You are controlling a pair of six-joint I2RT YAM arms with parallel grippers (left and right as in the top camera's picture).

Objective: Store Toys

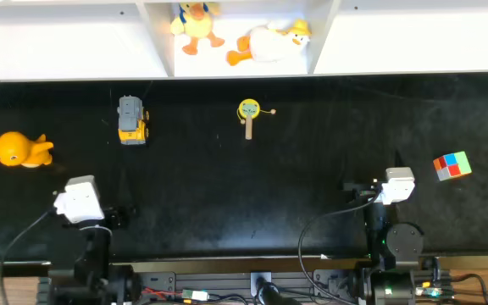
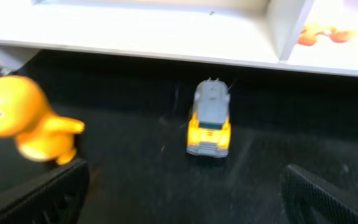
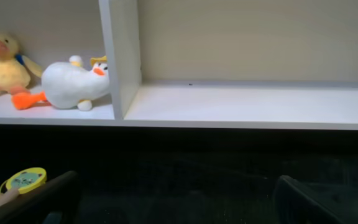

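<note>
Nearest us, the left gripper (image 1: pixel 80 197) is raised above the table's (image 1: pixel 227 199) near edge; its wrist view shows its fingers (image 2: pixel 42 199) spread wide with nothing between them. The right gripper (image 1: pixel 395 185) is likewise parted wide and empty, as its own fingers (image 3: pixel 316 202) show. Beyond them we count four toys on the black table. The orange duck (image 1: pixel 22 150) lies far left, and the left wrist view shows its rounded glossy body (image 2: pixel 23 121). The toy truck (image 1: pixel 131 119), grey on top and yellow below, stands straight ahead of the left gripper (image 2: pixel 185 186). The yellow rattle (image 1: pixel 249 114) with a wooden handle lies near the middle and just enters the right wrist view (image 3: pixel 20 182). We find the multicoloured cube (image 1: pixel 451 165) on the right in the top view. Farthest off stands the white shelf (image 1: pixel 58 42), and the right wrist view looks into its bare right compartment (image 3: pixel 241 102). The middle compartment holds two plush toys: a yellow duck (image 1: pixel 196 24) sitting upright (image 3: pixel 5 65) and a white duck (image 1: pixel 269 42) lying on its side with orange feet (image 3: pixel 73 84). That makes six toys.
</note>
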